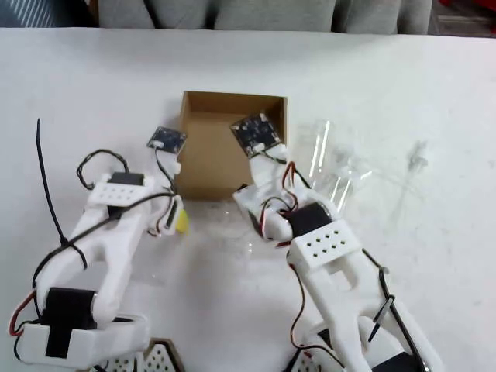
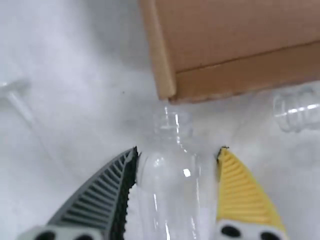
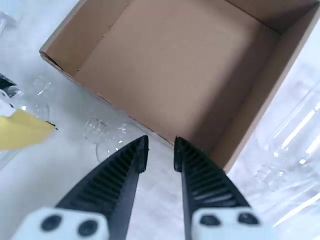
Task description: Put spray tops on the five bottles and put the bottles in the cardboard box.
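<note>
a: where's the bottle?
b: lying on the desk at the cardboard box corner, left pincer clamped on its body. likely light, slick and thin-walled, so a gentle mid-body squeeze suits it. right pincer slightly apart, empty.

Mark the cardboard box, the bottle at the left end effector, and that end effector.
cardboard box [image 1: 209, 147]: high view, inner floor.
bottle [image 2: 167, 185]: left wrist view, clear body.
left end effector [image 2: 178, 150]: left wrist view, midway between fingertips.

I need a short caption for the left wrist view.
Left gripper grips a capless clear bottle at the cardboard box's corner.
</note>
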